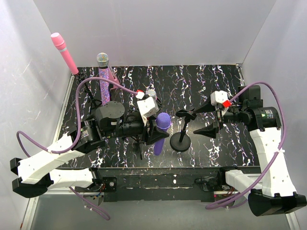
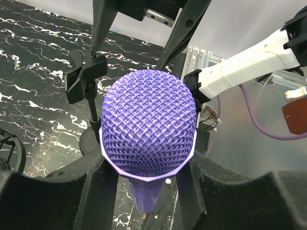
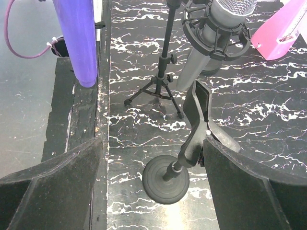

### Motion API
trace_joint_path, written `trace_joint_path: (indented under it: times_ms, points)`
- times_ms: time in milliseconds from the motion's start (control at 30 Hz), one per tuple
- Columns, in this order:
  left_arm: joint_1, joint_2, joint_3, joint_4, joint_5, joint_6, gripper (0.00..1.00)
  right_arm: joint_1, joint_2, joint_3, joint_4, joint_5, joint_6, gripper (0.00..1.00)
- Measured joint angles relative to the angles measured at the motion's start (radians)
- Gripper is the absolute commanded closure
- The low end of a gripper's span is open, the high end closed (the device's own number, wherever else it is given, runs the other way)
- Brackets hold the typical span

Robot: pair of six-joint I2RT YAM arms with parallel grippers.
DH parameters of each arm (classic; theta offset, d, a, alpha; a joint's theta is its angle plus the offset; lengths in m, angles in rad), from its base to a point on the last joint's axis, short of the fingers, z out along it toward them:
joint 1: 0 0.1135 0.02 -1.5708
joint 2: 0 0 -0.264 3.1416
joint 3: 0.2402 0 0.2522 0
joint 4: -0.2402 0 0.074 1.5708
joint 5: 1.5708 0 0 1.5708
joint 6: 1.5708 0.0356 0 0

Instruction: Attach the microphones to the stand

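Left end effector [image 2: 144, 187] clamped on plain purple microphone [image 2: 148, 124], head up, just left of round-base stand [image 1: 181, 141]. Right end effector [image 1: 205, 120] spread wide, empty, just right of stand. Silver-grey microphone [image 3: 211, 28] in tripod mount, beyond stand.

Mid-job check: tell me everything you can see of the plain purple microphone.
The plain purple microphone has a rounded lattice-mesh head, a pale ring beneath it and a smooth handle, plastic-looking. The left gripper clamps the handle below the head, holding it roughly upright, head up, beside the round-base stand, whose clip is empty. Nothing else touches it.
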Motion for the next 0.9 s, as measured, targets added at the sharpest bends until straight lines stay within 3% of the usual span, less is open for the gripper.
trace_joint_path:
  times_ms: [467,900]
  points:
    - [0.000,0.006,0.004,0.000,-0.008,0.017,1.00,-0.005,-0.003,-0.001,0.001,-0.002,0.000,0.07]
    - [0.000,0.141,0.167,-0.041,-0.089,0.105,1.00,-0.006,0.071,0.019,0.004,0.006,-0.044,0.07]
